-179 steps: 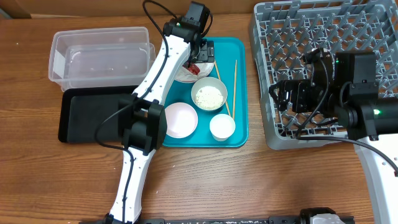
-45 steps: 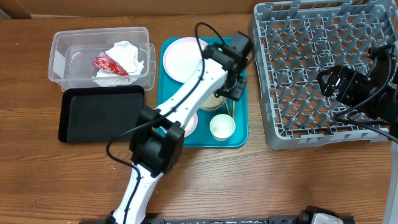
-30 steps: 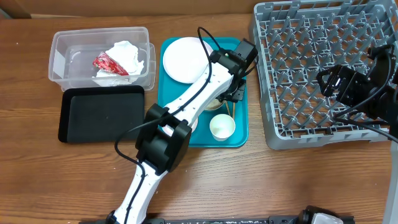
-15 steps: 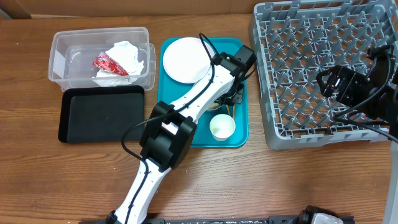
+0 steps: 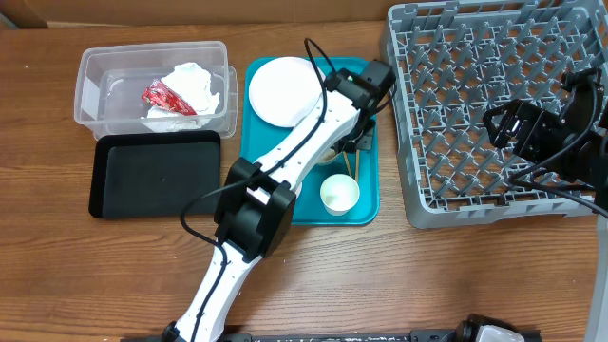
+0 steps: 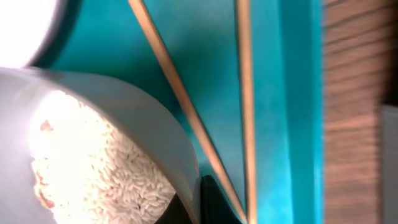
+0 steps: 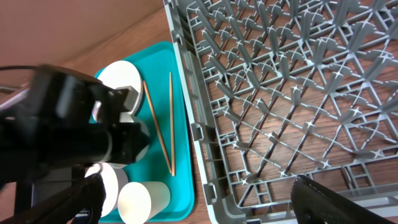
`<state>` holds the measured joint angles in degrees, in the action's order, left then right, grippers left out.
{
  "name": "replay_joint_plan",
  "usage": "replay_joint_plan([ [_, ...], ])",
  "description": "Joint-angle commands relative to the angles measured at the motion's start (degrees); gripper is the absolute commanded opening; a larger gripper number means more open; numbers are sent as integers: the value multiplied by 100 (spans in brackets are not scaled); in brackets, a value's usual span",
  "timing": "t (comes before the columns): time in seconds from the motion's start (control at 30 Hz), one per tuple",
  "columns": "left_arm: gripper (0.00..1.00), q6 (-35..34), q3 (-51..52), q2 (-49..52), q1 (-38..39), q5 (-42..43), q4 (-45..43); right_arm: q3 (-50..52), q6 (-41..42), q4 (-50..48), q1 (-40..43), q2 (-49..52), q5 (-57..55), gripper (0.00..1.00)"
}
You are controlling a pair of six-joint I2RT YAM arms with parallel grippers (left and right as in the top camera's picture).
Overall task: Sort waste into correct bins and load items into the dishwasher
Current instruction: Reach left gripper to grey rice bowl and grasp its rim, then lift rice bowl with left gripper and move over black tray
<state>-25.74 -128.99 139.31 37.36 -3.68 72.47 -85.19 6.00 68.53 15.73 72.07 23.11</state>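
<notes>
— Two arms work at this wooden table (image 5: pixel 427 275). What's the biggest thing on it?
— A square grey plastic dish rack with upright pegs (image 5: pixel 446 114), at the far right corner. The right gripper (image 5: pixel 502 128) hangs over it, fingers spread wide, holding nothing.
— And next in size?
— A teal rectangular serving tray (image 5: pixel 369 204) mid-table, just left of the rack. At the far left corner stands a clear rectangular plastic tub (image 5: pixel 95 90), with a shallow black rectangular tray (image 5: pixel 157 176) just in front of it.
— What's on the teal one?
— A large round pale plate (image 5: pixel 280 90) at its far left corner, a small white bowl (image 6: pixel 143 118) near the middle, and a small white cup (image 5: pixel 339 193) at the near right corner.
— The left gripper (image 5: pixel 350 144)?
— Pinched tight on that bowl's rim.
— And the waste?
— A crumpled white paper napkin (image 5: pixel 195 81) and a crumpled shiny red wrapper (image 5: pixel 166 98) lie in the tub. Two thin wooden chopsticks (image 6: pixel 180 106) lie by the teal tray's right edge, converging toward the near end. Loose white rice grains (image 6: pixel 106 180) fill the bowl.
</notes>
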Motion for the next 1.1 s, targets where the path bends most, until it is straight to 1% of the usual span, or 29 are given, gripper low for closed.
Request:
replay_joint_plan([
  [0.0, 4, 262, -935, -48, -138, 52, 461, -103, 2, -28, 9, 7, 4, 97],
  [0.2, 4, 415, -2304, -48, -496, 103, 1722, -103, 2, -31, 9, 7, 4, 97],
  [0.27, 4, 533, -2691, -48, -686, 293, 2127, -103, 2, -31, 9, 7, 7, 97],
  [0.33, 4, 772, -3018, -48, -903, 664, 2437, -103, 2, -31, 9, 7, 7, 97],
  [0.37, 4, 1080, -3053, -81, -1008, 1045, 2437, -103, 2, -31, 9, 7, 4, 97],
  [0.4, 4, 1248, -3049, -142, -1106, 1419, 2435, -103, 2, -31, 9, 7, 7, 97],
  [0.43, 4, 1305, -3049, -208, -1244, 1884, 2437, -103, 2, -31, 9, 7, 7, 97],
  [0.47, 4, 1366, -3049, -249, -1338, 2151, 2437, -103, 2, -31, 9, 7, 7, 97],
  [0.53, 4, 1405, -3032, -367, -1517, 2347, 2437, -103, 4, -28, 9, 7, 7, 97],
  [0.6, 4, 1414, -2907, -551, -1668, 2267, 2437, -103, 2, -28, 9, 7, 7, 97],
  [0.7, 4, 1419, -2439, -960, -1862, 2076, 2437, -103, 2, -26, 9, 7, 7, 97],
  [0.77, 4, 1429, -1908, -1340, -2020, 1928, 2437, -103, 2, -28, 9, 7, 7, 97],
  [0.93, 4, 1700, -544, -2194, -2555, 1915, 2435, -103, 2, -33, 9, 7, 7, 97],
  [1.03, 5, 1845, 195, -2601, -2962, 1939, 2435, -103, 4, -37, 9, 7, 7, 97],
  [1.07, 4, 2048, 649, -2791, -3244, 2085, 2378, -103, 4, -48, 9, 7, 9, 97],
])
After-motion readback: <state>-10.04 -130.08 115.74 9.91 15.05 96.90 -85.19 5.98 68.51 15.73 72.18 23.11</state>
